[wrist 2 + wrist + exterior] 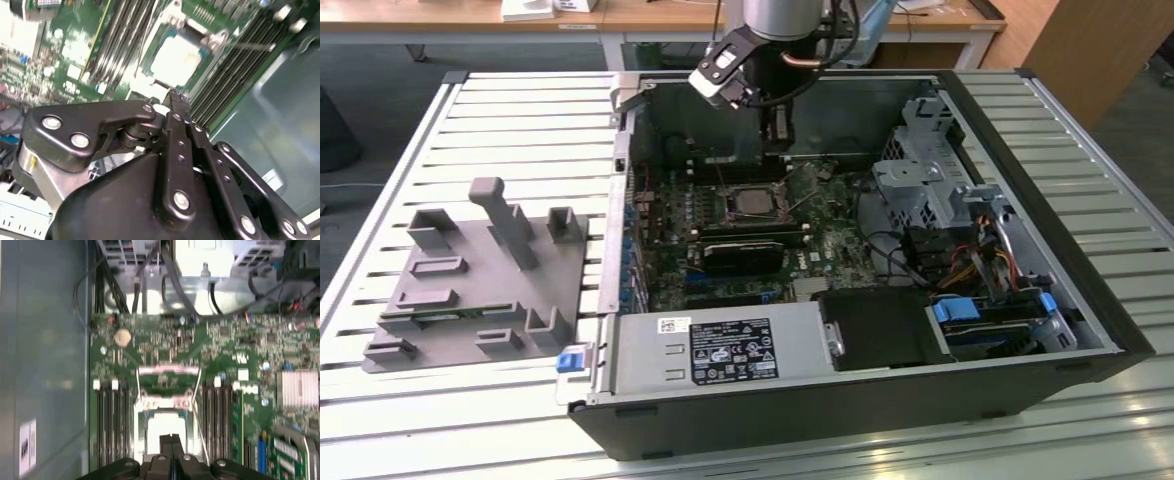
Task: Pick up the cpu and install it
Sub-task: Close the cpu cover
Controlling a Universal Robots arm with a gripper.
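One cpu (161,426) lies flat in the board's (235,340) socket — its proper seat, I judge — with the pincer (172,439) just above, tips closed together, holding nothing.

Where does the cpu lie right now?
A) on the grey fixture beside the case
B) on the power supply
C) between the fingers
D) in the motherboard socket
D: the cpu sits in the motherboard socket, with the gripper over it, fingers shut and holding nothing.
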